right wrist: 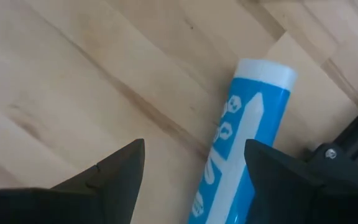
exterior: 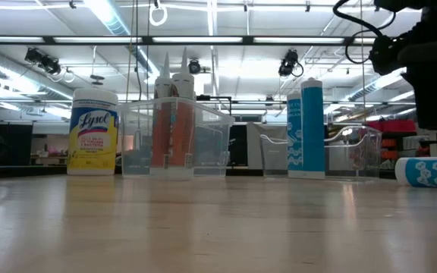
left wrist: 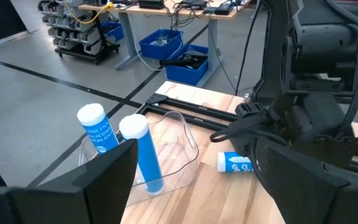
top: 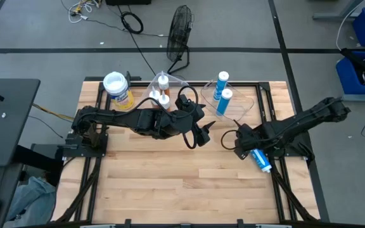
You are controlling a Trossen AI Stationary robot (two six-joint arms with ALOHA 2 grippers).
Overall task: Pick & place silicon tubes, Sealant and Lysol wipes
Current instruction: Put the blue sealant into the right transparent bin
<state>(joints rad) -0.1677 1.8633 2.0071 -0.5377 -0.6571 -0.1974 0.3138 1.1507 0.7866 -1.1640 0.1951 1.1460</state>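
The yellow Lysol wipes canister (top: 118, 90) (exterior: 93, 133) stands on its base at the table's far left. Three orange tubes (top: 163, 92) stand in a clear bin (exterior: 174, 139). Two blue-white tubes (top: 223, 94) (left wrist: 143, 152) stand in a second clear bin (left wrist: 179, 146). A third blue-white tube (top: 262, 160) (right wrist: 244, 140) lies on its side on the table at the right. My right gripper (top: 248, 148) (right wrist: 194, 171) is open just above this tube and does not touch it. My left gripper (top: 197, 135) (left wrist: 197, 186) is open and empty at mid table.
Black frame rails (top: 268, 101) run along the table's edges. One rail (right wrist: 347, 155) lies close beside the lying tube. Bare wood (top: 170, 183) fills the table's near half. A fan (top: 181, 28) and cables lie on the floor beyond the far edge.
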